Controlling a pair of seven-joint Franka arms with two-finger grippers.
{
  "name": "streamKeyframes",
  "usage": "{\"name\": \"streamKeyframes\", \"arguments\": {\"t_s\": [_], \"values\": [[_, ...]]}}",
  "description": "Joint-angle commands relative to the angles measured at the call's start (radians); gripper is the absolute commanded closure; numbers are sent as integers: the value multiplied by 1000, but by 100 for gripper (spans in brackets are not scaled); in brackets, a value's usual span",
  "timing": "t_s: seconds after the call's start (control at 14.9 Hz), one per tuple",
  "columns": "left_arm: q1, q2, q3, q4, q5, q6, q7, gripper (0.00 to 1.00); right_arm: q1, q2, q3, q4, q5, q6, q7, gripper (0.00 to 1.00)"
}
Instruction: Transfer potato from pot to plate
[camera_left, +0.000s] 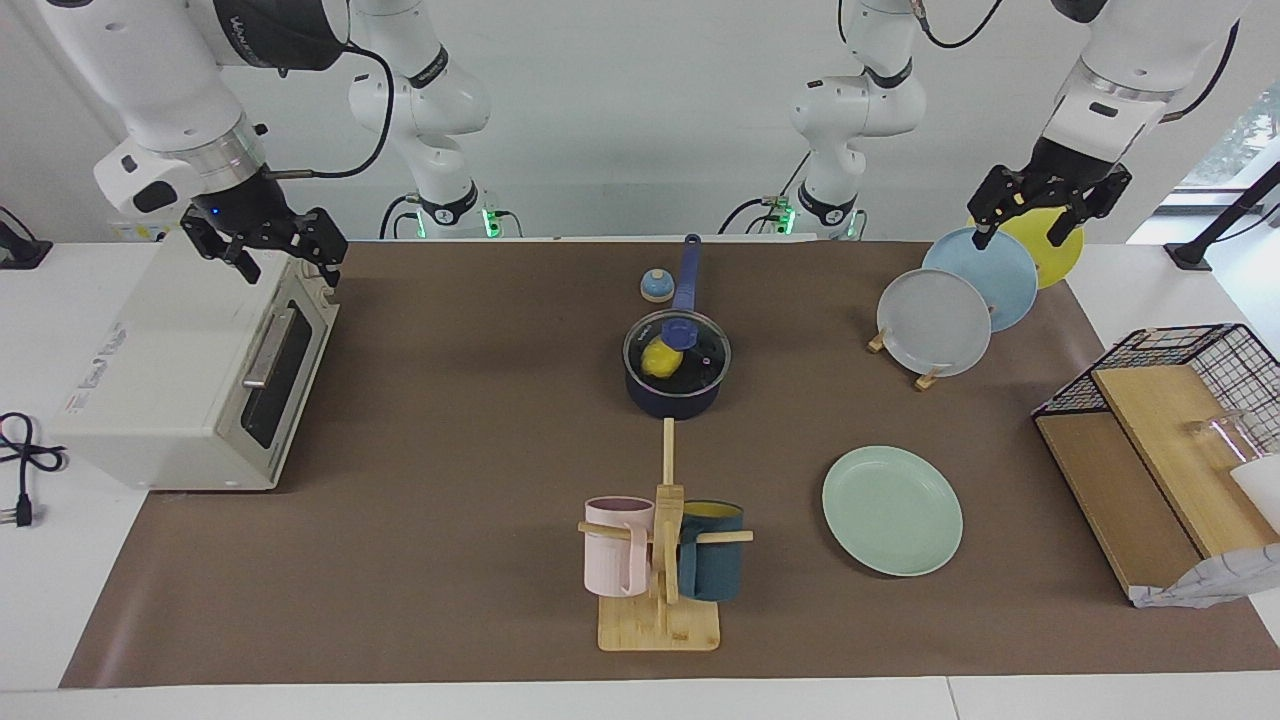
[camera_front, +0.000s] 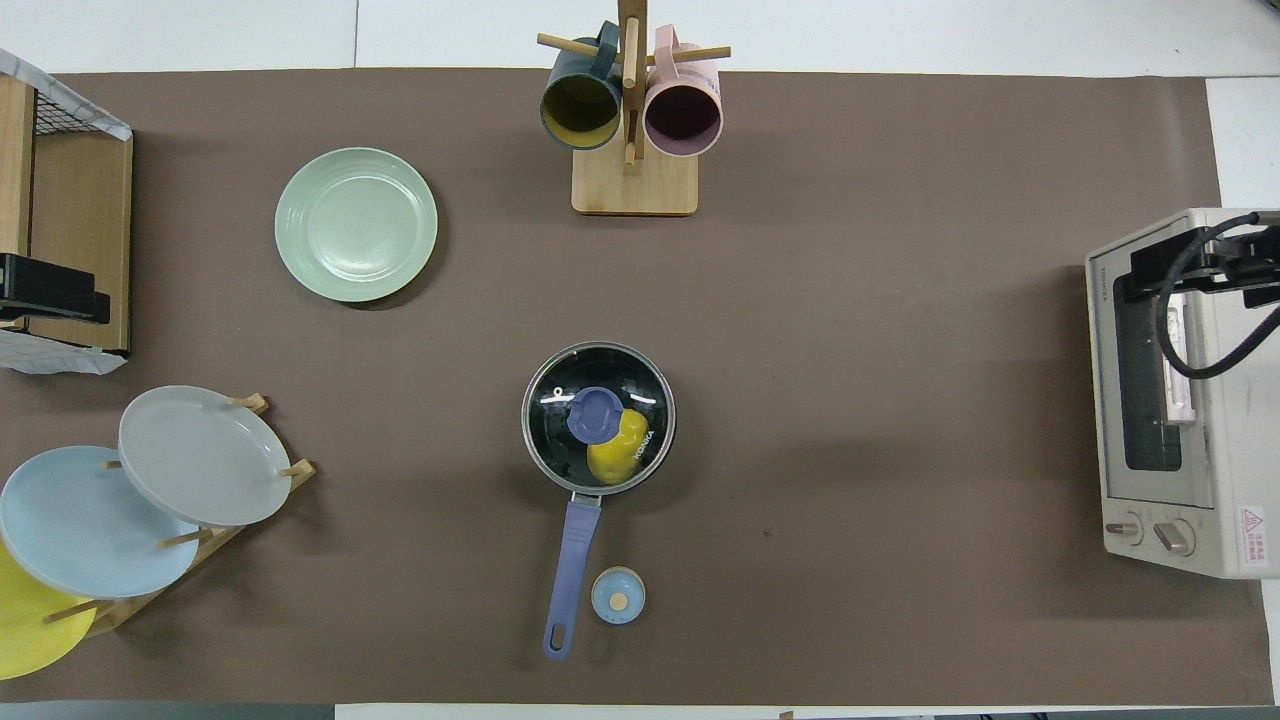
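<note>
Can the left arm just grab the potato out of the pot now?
Probably not yet: a glass lid covers the pot, with the potato underneath. The left hand hangs open high up, off to the shelf side of the plate rack.

- Toaster oven (camera_left: 190, 370), white, door shut: directly beneath the fingers (camera_left: 243, 265) of the right gripper (camera_left: 287, 262).
- Wooden plate rack (camera_left: 928, 380): grey plate nearest the fingers (camera_left: 985, 232) of the left gripper (camera_left: 1028, 228), light blue plate (camera_left: 985, 285) next, yellow plate farthest from them.
- Mug tree (camera_left: 665, 600) with pink mug (camera_left: 617, 545) and dark teal mug (camera_left: 712, 565): well apart from both sets of fingers, midway between them.
- Small blue bell-like item (camera_left: 656, 286): also between them.
- Wire-and-wood shelf (camera_left: 1150, 470): at the left fingers' end of the table.
</note>
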Motion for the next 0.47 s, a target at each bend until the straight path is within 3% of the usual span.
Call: {"name": "streamKeyframes", "arguments": {"t_s": [0.0,0.4], "values": [[11,-14,-5,-13,-8,-4,17,0,-5,-25,5,-34,10,33,-8,0],[10,-14,-5,-16,-8,5,14,0,-1,-25,8,-34,10,33,-14,0]]}}
